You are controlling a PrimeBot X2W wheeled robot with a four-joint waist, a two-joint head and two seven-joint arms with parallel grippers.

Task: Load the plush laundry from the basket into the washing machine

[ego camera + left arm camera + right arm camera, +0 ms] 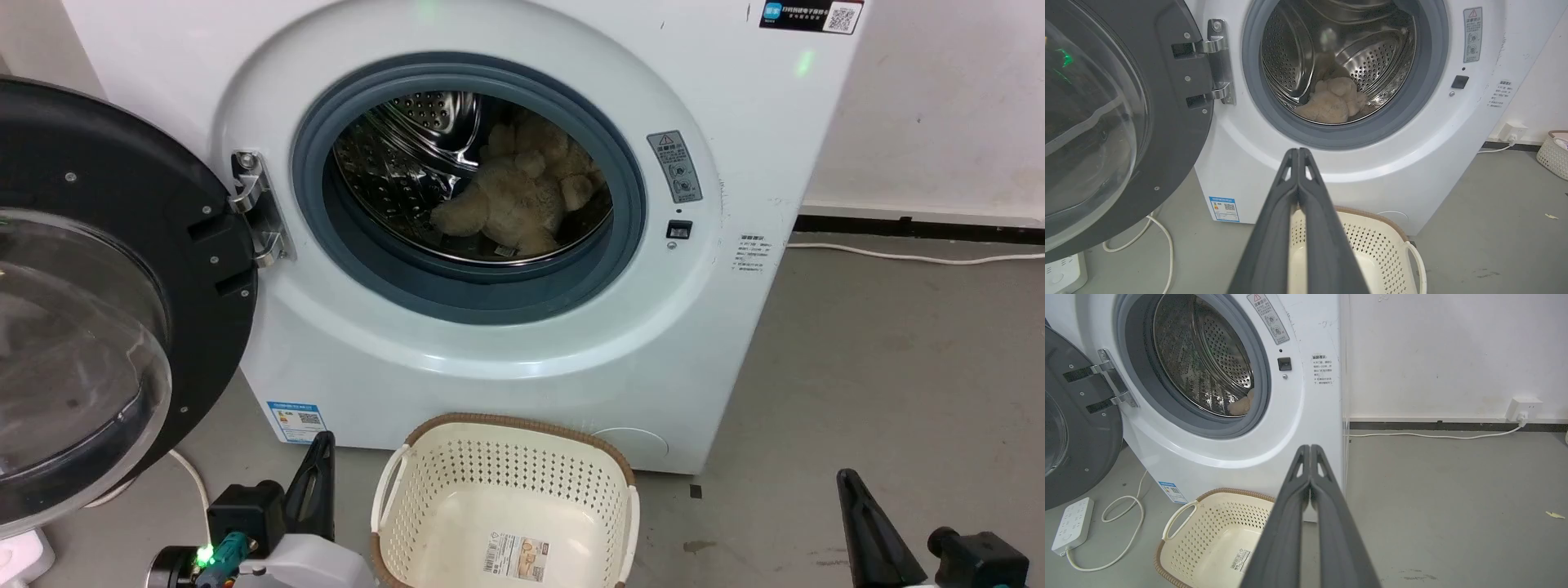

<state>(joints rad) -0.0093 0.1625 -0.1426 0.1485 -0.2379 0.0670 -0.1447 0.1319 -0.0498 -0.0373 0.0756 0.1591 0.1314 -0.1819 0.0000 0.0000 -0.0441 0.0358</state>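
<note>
- Inside the drum [384, 171] of the washing machine [490, 359], the plush laundry [514, 204] lies slumped.
- Just before it stands the basket [514, 420].
- Fingers of left gripper [1298, 152] and right gripper [1310, 448] pressed together, holding nothing.

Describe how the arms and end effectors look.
Left end effector and right end effector match: two long, matte dark-grey fingers tapering to narrow tips, each with a small triangular cut-out near the tip. In the head view, each sits on a black wrist block; the left one carries a green light and teal connector beside a pale grey forearm shell.
</note>
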